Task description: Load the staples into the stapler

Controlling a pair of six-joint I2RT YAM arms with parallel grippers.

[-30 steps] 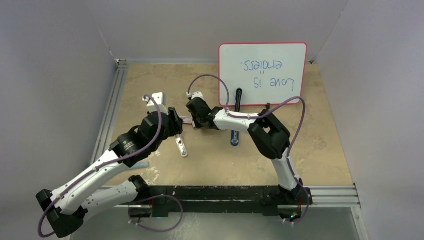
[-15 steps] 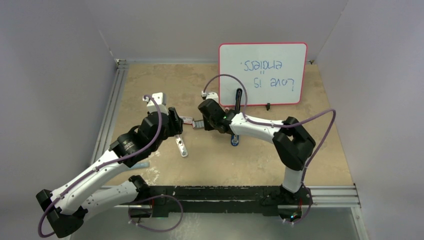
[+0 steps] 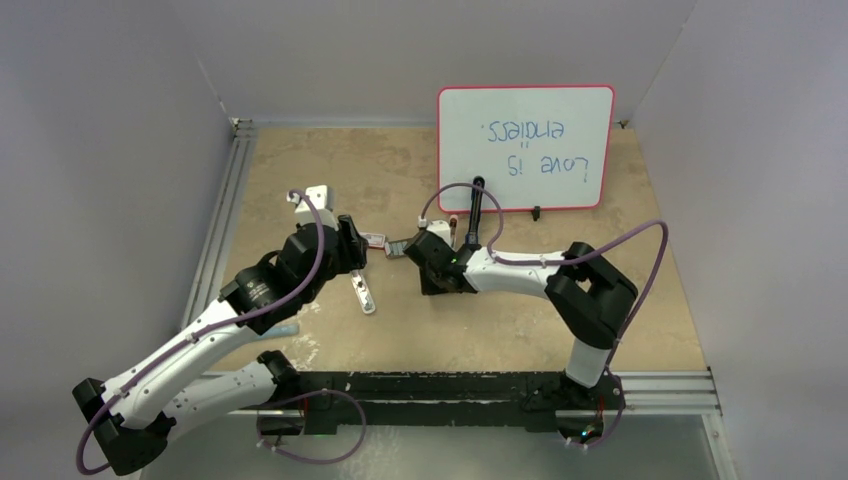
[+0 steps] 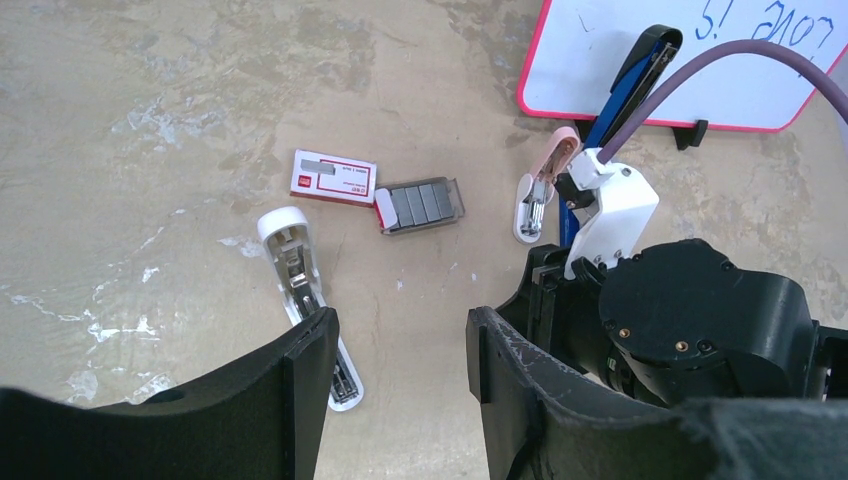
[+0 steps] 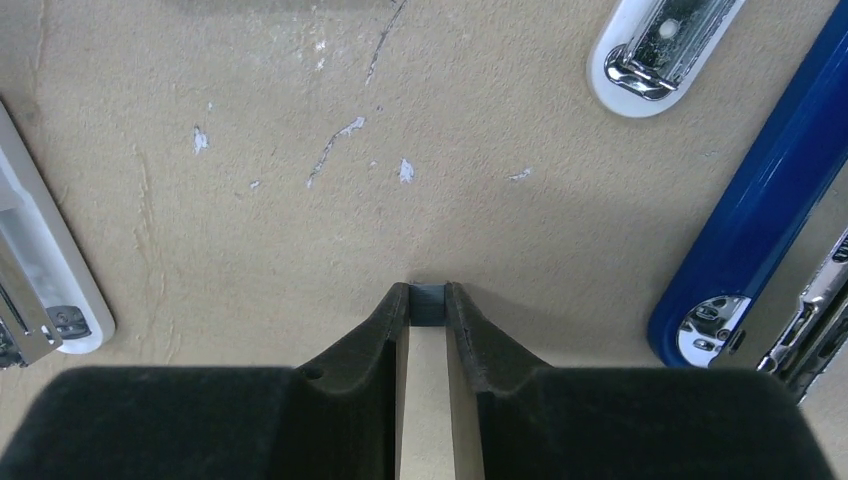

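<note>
Pinching a small dark-grey piece, judged to be a staple strip (image 5: 428, 306), the right gripper (image 5: 428, 295) hangs low over the bare table (image 5: 250, 200), its jaws clenched almost together on the piece. The stapler (image 5: 755, 190) lies just to its right, blue top swung open, with the chrome magazine (image 5: 812, 315) showing at the frame edge. The left gripper (image 4: 400, 340) is released and holds nothing. It hovers above the white oblong stapler (image 4: 300, 285). The remaining block of staples (image 4: 420, 203) sits in its tray, touching the red-and-white box (image 4: 333, 178); a small pink piece (image 4: 545, 180) lies near the whiteboard (image 4: 700, 60).

The step in hand is judged to be transfer to the magazine. To do it well:
- Turn the strip parallel to the channel, legs down.
- Lower it squarely.
- Let go only once it is seated.
- Keep the squeeze light, since strips snap easily.
</note>
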